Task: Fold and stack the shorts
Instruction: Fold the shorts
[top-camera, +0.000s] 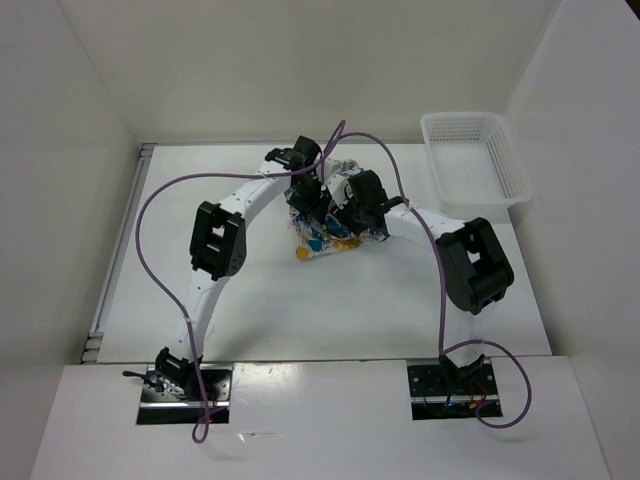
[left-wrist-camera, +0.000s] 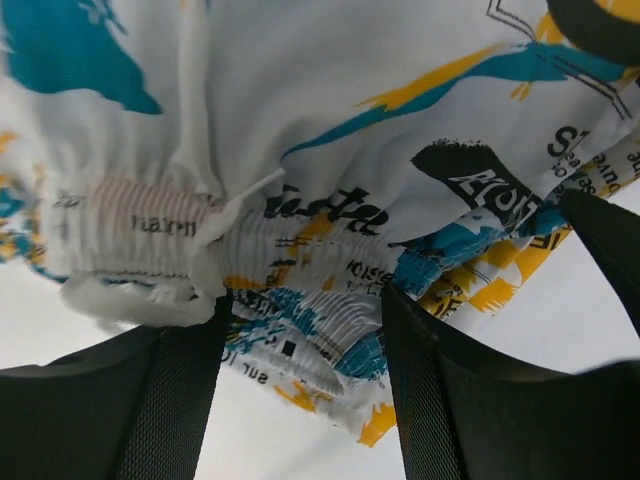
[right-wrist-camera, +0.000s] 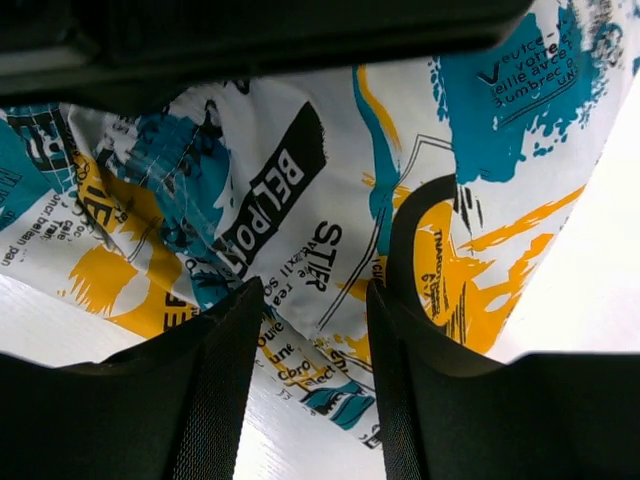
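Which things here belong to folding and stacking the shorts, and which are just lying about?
In the job: shorts, left pincer, right pincer.
Lying about: white mesh basket, far right.

Two black ribbed fingers (right-wrist-camera: 200, 400) stand part open over soft white shorts (right-wrist-camera: 300, 200) printed teal, orange-yellow and black; white desk (right-wrist-camera: 600, 280) shows beneath the shorts.

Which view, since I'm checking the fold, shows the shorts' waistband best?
Left wrist: the ribbed elastic waistband of the shorts runs across the frame close up. Right wrist shows only printed fabric, no waistband; top external shows a small, largely covered bundle.
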